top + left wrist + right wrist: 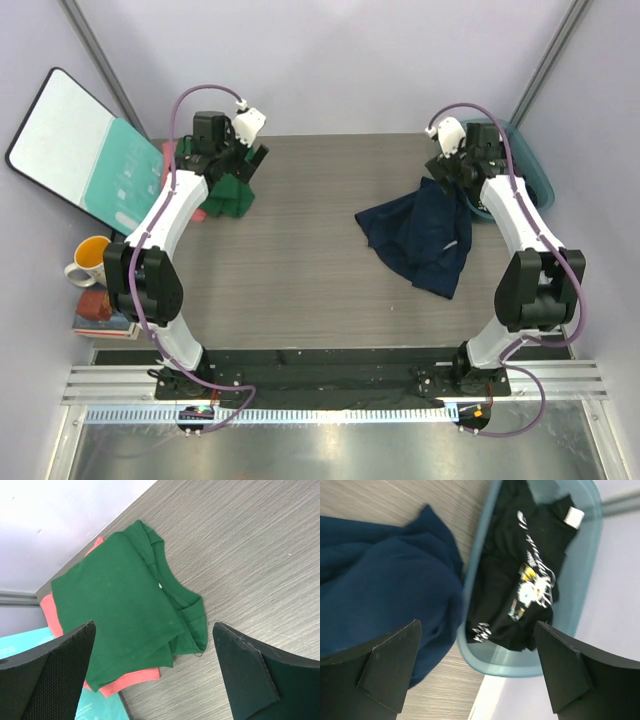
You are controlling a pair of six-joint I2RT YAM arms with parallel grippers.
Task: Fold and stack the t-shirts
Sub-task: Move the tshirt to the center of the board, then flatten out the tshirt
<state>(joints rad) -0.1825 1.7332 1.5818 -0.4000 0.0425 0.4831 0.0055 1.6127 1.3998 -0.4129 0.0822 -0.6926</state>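
Observation:
A crumpled navy blue t-shirt [420, 235] [375, 580] lies on the right side of the table, one edge against a teal bin [537, 178] [592, 555]. A black t-shirt with white print [520, 570] sits inside that bin. At the far left a folded dark green t-shirt [228, 192] [120, 605] rests on a folded salmon-pink one [197, 213] [132, 679]. My left gripper [245, 160] [154, 625] hovers open above the green tee, holding nothing. My right gripper [450, 170] [477, 624] hangs open over the bin's rim and the navy tee's edge, nothing between its fingers.
A teal-and-white board [80, 150] [22, 647] leans at the left, its corner next to the folded pile. A yellow-and-white mug [88, 262] and some books [100, 312] stand on the table's left front corner. Walls close in behind and to the right.

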